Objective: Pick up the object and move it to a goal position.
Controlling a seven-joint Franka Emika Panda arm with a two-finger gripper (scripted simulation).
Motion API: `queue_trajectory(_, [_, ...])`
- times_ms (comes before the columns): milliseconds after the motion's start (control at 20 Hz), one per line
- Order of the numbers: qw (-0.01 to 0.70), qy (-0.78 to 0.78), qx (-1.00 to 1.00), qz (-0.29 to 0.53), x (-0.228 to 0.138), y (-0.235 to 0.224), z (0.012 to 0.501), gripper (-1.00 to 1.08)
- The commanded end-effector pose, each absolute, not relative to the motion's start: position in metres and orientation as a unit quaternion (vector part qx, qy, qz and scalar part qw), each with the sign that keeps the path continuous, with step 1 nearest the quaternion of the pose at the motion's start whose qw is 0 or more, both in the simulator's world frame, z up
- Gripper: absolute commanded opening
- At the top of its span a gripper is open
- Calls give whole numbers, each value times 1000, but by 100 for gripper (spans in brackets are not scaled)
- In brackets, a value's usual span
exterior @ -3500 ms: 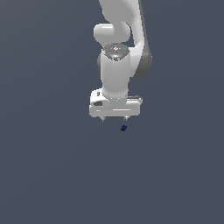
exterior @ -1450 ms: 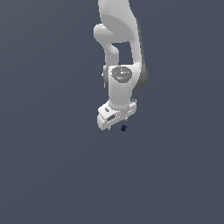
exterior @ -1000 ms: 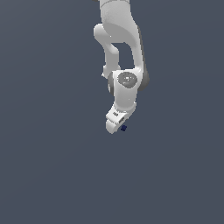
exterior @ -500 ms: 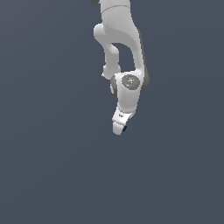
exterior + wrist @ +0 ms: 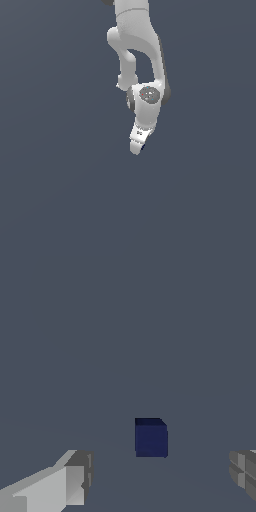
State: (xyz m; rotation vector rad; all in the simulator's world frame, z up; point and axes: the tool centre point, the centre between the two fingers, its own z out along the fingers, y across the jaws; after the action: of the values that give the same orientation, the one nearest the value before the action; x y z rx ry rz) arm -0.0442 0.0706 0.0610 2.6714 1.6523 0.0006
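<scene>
Navy cube [image 5: 150, 437] sits on the grey worktop [image 5: 125, 331], below the wide-apart jaws of the gripper [image 5: 160, 476], untouched. Approach looks incomplete; closing, lifting and carrying to goal all remain.

The navy cube [image 5: 150, 437] is seen below the spread fingers [image 5: 70, 483] of the gripper [image 5: 160, 478], touched by neither. Bare grey floor [image 5: 125, 331] is shown on every side of the cube.
</scene>
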Motion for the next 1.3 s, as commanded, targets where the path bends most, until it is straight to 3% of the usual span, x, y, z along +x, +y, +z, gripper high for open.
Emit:
queue_trajectory(0, [0,526,850,0,-45,71,55,100])
queue_trajectory(650, [0,528,849,0,-45,71,13,100])
queue_trajectory(700, [0,528,849,0,-45,71,13,-100])
queue_trajectory(1250, [0,528,849,0,-45,71,14,-100])
